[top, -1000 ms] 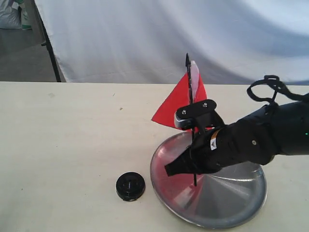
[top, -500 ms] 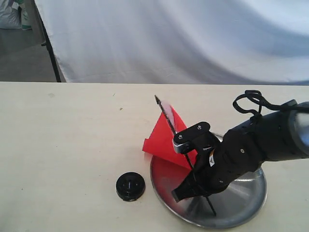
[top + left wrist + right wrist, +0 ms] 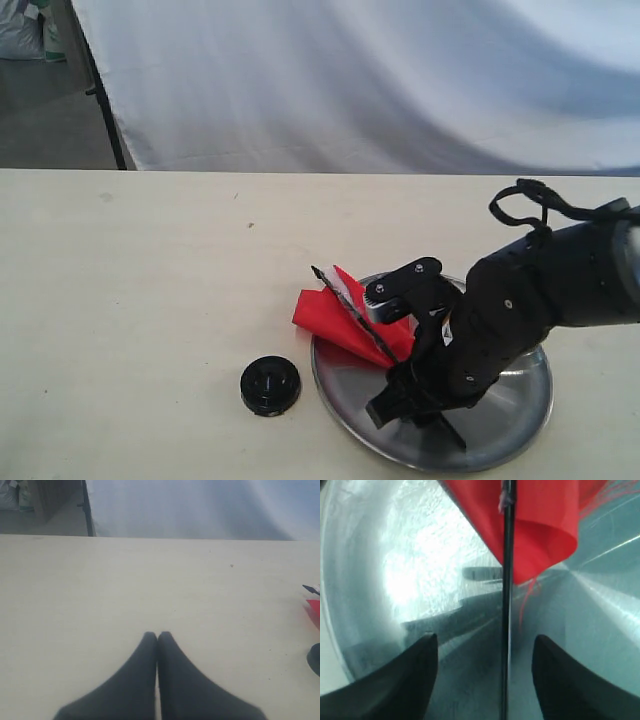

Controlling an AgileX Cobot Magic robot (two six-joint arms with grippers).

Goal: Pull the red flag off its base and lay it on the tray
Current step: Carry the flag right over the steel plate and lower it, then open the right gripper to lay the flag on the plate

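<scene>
**A:** Where is the red flag (image 3: 340, 318)?

**B:** Over the tray (image 3: 530, 395). Its black pole (image 3: 506, 630) runs straight through the gap between the right fingers (image 3: 405, 680).

**A:** Are they clamped on it?

**B:** No. Those fingers stand wide apart and neither touches the pole. Steel shows on both sides of it. I cannot tell whether the pole lies flat on the tray.

**A:** And the cloth?

**B:** It is bunched ahead of the right fingertips and drapes over the tray's rim, with its outer corner over the bench (image 3: 150, 280). The pointed tip sticks out past the rim too.

**A:** The base (image 3: 270, 385)?

**B:** It sits on the bench just beside the tray. It is apart from the flag and well away from the right fingers, out on the side where the cloth hangs.

**A:** What about the left fingers (image 3: 175, 685)?

**B:** They are pressed together with nothing between them, over the bench. The flag's tip and the base lie well off to one side of them.
</scene>
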